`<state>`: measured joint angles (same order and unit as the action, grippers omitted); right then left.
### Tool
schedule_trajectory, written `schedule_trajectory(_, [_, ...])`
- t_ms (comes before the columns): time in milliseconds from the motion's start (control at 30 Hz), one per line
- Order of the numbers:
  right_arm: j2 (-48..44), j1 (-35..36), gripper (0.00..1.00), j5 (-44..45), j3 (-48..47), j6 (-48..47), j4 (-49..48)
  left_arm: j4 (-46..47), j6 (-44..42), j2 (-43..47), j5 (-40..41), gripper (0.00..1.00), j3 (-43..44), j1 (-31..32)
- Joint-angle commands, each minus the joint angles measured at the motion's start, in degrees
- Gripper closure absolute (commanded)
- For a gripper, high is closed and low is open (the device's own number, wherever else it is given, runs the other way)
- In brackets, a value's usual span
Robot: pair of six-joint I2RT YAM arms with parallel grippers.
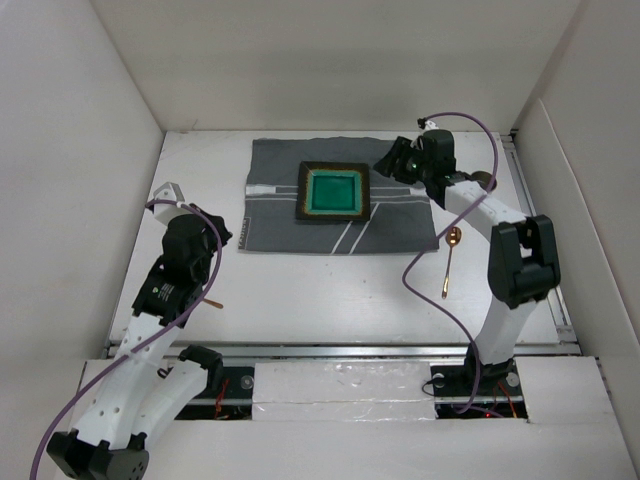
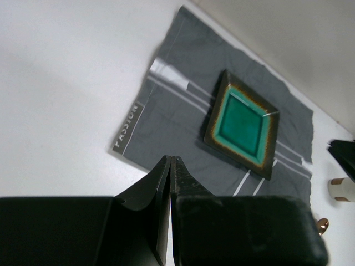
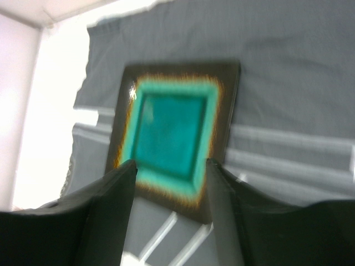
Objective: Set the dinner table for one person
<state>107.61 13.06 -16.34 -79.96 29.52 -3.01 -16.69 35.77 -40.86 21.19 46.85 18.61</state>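
- Right wrist view blurred: green plate [image 3: 169,130] smeared, near edge hidden behind right claw [image 3: 171,163] fingers.
- Left wrist view: spoon [image 2: 322,225] shows bowl only, beside left claw [image 2: 171,160].
- Top view: thin orange item [image 1: 213,302] by left arm, too small to tell.

Bright, even light; the right wrist view is blurred, the dinner table [image 3: 52,127] overexposed.

Robot lab cell: white panel walls [image 1: 70,150] box in tabletop [image 1: 330,290]; 2 arms [image 1: 505,270] bolted
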Motion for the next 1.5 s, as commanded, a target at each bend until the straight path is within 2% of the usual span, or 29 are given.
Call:
schedule_trajectory(0, [-7.9,0.5,0.53,3.8,9.2,-1.8,-3.5,-2.5,6.3,-2.3,1.5,1.0,1.5,-0.6])
schedule_trajectory(33, [-12.4,1.2,0.7,4.5,14.4,-1.0,-4.8,-3.3,7.5,-3.2,2.0,0.98,1.5,-0.6])
schedule_trajectory(67, [-14.9,1.2,0.97,4.6,17.5,-0.4,-7.9,-5.5,8.8,-4.0,2.6,0.91,1.4,-0.6])
schedule_trajectory(100, [-17.3,2.0,1.0,4.4,20.8,1.0,-10.2,-6.9,11.3,-6.3,3.5,0.84,1.3,-0.6])
schedule_trajectory(133, [-25.0,4.9,1.0,3.3,29.9,2.4,-15.9,-9.9,14.9,-9.7,4.9,0.69,0.5,-0.6])
schedule_trajectory(167, [-25.1,5.0,1.0,3.3,30.0,2.4,-16.0,-9.9,14.9,-9.8,4.9,0.68,0.5,-0.6])
schedule_trajectory(233, [-32.3,8.8,1.0,3.9,37.1,3.1,-18.7,-12.8,16.3,-12.0,4.3,0.66,0.3,-0.6])
schedule_trajectory(367, [-42.6,11.8,0.93,1.8,42.6,2.7,-16.5,-15.5,17.8,-14.6,0.4,0.63,-0.3,-5.1])
schedule_trajectory(433, [-48.9,12.5,0.9,2.5,43.6,-0.3,-12.1,-15.0,13.6,-14.6,-2.3,0.63,-1.2,-13.5])
schedule_trajectory(467, [-50.8,12.5,0.89,3.3,44.7,-1.4,-10.5,-14.6,11.6,-14.9,-6.6,0.63,-3.0,-17.2])
schedule_trajectory(500, [-52.7,12.5,0.89,6.1,45.3,-2.0,-9.5,-14.0,7.3,-15.0,-9.4,0.67,-4.1,-21.3])
schedule_trajectory(533, [-54.3,12.5,0.88,7.0,46.0,-3.2,-8.6,-13.6,7.2,-15.3,-11.1,0.68,-5.2,-26.4])
schedule_trajectory(567, [-56.9,12.5,0.88,7.7,46.6,-3.2,-8.2,-14.0,7.0,-15.6,-10.0,0.68,-4.3,-27.0])
schedule_trajectory(633, [-58.5,11.8,0.87,6.2,47.9,-2.8,-9.1,-14.3,7.1,-16.4,-9.8,0.67,-3.5,-27.5])
schedule_trajectory(667, [-59.1,11.3,0.86,4.1,48.1,-2.4,-9.7,-14.5,6.6,-18.4,-11.2,0.66,-3.8,-29.5])
schedule_trajectory(767, [-58.5,11.3,0.84,1.2,47.9,-2.1,-10.0,-18.1,7.6,-24.1,-8.8,0.64,-2.2,-30.1])
schedule_trajectory(800, [-57.9,11.3,0.84,0.1,47.4,-2.2,-9.3,-17.6,7.9,-25.2,-8.8,0.58,-3.1,-30.1])
schedule_trajectory(967, [-58.4,10.1,0.83,-0.6,47.7,-1.9,-9.5,-19.3,9.9,-28.8,-5.1,0.53,-2.6,-30.7])
schedule_trajectory(1000, [-58.5,10.1,0.83,-1.1,47.9,-1.9,-9.6,-19.8,10.5,-29.9,-4.6,0.53,-2.1,-32.3])
schedule_trajectory(1300, [-55.8,6.4,0.82,-4.6,48.7,-0.8,-11.4,-22.5,12.3,-36.7,-1.2,0.54,-1.1,-32.8])
schedule_trajectory(1467, [-56.3,5.1,0.81,-5.4,49.4,-0.5,-12.3,-13.8,12.8,-41.7,-4.9,0.59,-4.9,-32.8])
